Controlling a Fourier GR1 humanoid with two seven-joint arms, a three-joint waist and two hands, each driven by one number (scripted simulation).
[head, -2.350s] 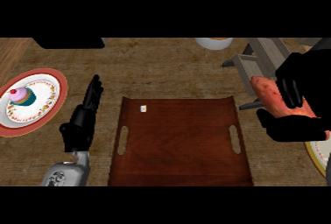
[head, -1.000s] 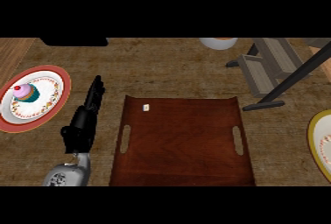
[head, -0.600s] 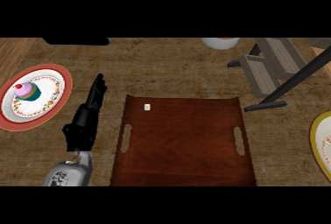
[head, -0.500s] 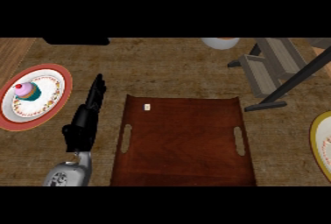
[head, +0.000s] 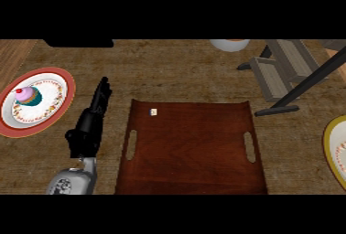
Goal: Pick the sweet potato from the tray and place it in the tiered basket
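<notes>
In the head view, our only one, the left hand (head: 90, 125) lies on the desk (head: 169, 68) with its fingers straight, together and pointing away from us, holding nothing; its grey forearm (head: 71, 180) comes in from the lower edge. We read it as resting, not working. The right hand shows nowhere, so we cannot tell what it is doing or whether it carries anything. Just to the right of the left hand lies the wooden tray (head: 192, 146), and the only thing we see on its dark surface is a small white tag (head: 154, 111) near the far left corner. The sweet potato is not on it, and we cannot find it anywhere in this view. To the left of the hand a red-rimmed plate (head: 54, 103) carries a cupcake (head: 28, 96). Well beyond the hand and off to its right stands the tiered basket (head: 280, 68) on its black stand (head: 307, 84), but only part of it shows, and that part holds nothing we can make out. Since the tray no longer holds the sweet potato, we judge the pick done and the placing either under way out of sight or finished. The next move calls for confirming that it sits in a tier, then drawing the right hand clear.
</notes>
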